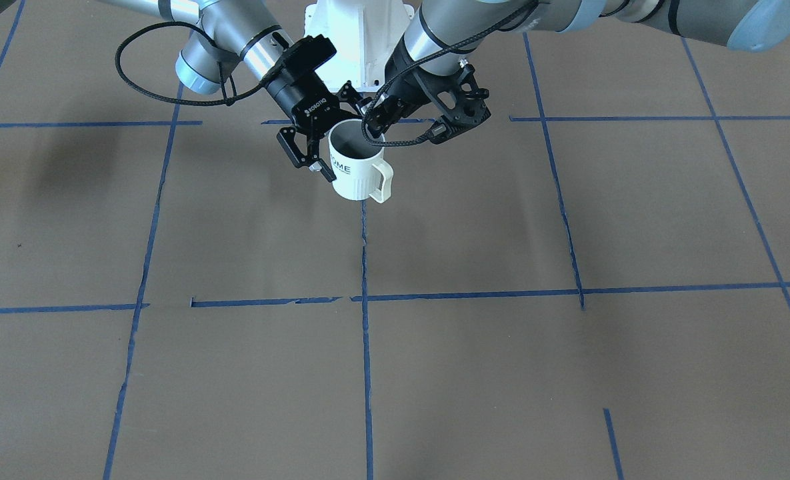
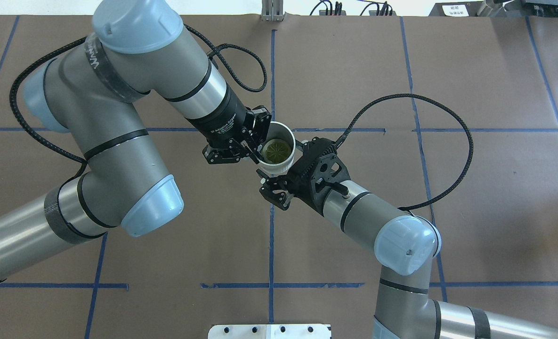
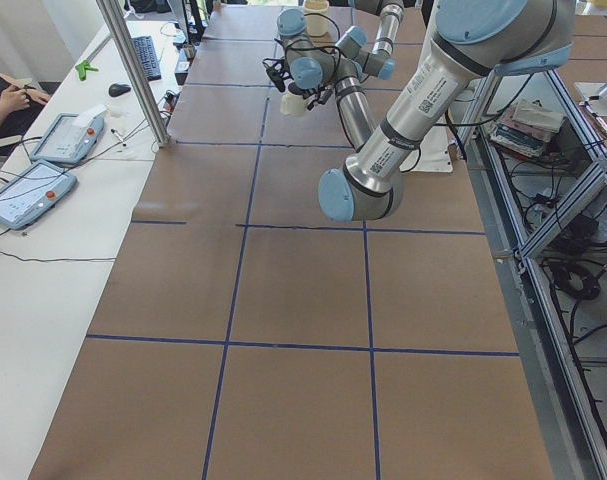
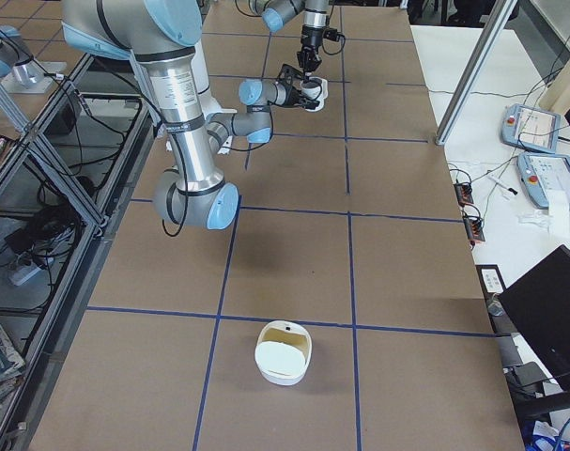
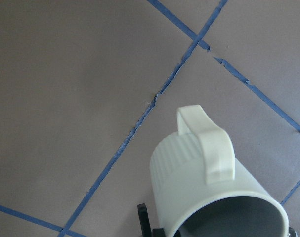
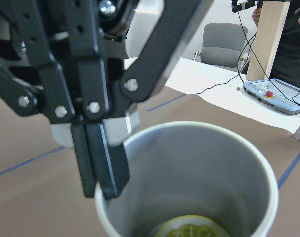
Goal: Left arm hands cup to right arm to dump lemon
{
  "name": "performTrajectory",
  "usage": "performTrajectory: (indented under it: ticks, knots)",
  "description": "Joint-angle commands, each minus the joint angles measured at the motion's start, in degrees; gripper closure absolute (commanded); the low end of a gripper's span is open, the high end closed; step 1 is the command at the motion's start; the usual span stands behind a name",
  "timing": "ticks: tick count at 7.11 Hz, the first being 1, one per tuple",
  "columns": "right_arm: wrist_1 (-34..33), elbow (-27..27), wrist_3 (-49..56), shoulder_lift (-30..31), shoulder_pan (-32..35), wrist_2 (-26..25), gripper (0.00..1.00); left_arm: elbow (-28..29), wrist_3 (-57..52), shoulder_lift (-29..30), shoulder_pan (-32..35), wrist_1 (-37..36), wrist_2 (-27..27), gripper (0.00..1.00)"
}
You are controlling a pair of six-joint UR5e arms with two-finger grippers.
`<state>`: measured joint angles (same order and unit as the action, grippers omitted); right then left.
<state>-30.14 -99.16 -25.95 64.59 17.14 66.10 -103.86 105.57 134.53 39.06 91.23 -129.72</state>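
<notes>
While held clear of the table (image 1: 568,373) by the left gripper (image 2: 256,149), hangs close to upright: the cup (image 1: 358,175), mouth up, base down, long axis near vertical. Pinched at the rim, one finger (image 6: 112,168) inside the wall and its partner outside, left jaws closed tight on that thin edge. Placed above the middle tape line (image 1: 366,347), toward the robot's side of the table, between the two grippers. With the handle (image 5: 209,148) turned to the side away from the left gripper, as seen from the left wrist. Just beside the lettered wall, the right gripper (image 1: 314,171) with jaws spread wide, gripping nothing; touching or not, cannot tell. White outside: a plain smooth band under the rim, fine vertical ribs below it down to the base. Dark letters "OME" showing on the side, the first letter hidden behind a right finger (image 1: 325,172). Smooth grey inside, round mouth, flat strap-like loop at the side. Flat on the bottom, the lemon (image 2: 277,150): a round yellow-green slice with spoke-like segments. Matt brown paper over the table, squared off with blue tape, ragged in places. Well apart, near the table's right end, a white bowl (image 4: 284,353) with a cream inside.
</notes>
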Motion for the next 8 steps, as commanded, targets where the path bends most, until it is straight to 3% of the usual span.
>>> performTrajectory:
  ticks: [1, 4, 5, 6, 7, 8]
  knots:
    - [-0.01, 0.02, 0.02, 0.01, 0.00, -0.01, 0.01, -0.73, -0.01, -0.24, -0.12, -0.08, -0.27, 1.00]
    - [-0.01, 0.02, 0.02, 0.01, 0.00, -0.09, 0.01, -0.91, -0.01, -0.41, -0.12, -0.09, -0.45, 1.00]
    - [0.34, -0.16, -0.15, -0.69, 0.00, -0.18, 0.22, -0.91, -0.01, -0.41, -0.12, -0.09, -0.45, 0.98]
    - [0.61, -0.07, -0.59, -1.57, -0.87, -0.36, 0.64, -0.82, -0.36, -0.41, -0.12, 0.00, -0.45, 0.68]
    - [0.61, 0.02, -1.03, -1.49, -1.57, -0.36, 0.82, -0.82, -0.71, -0.33, -0.03, 0.00, -0.45, 0.01]
    - [0.52, 0.02, -1.47, -1.14, -2.01, -0.36, 0.88, -0.91, -1.15, -0.32, 0.75, 0.09, -0.54, 0.00]
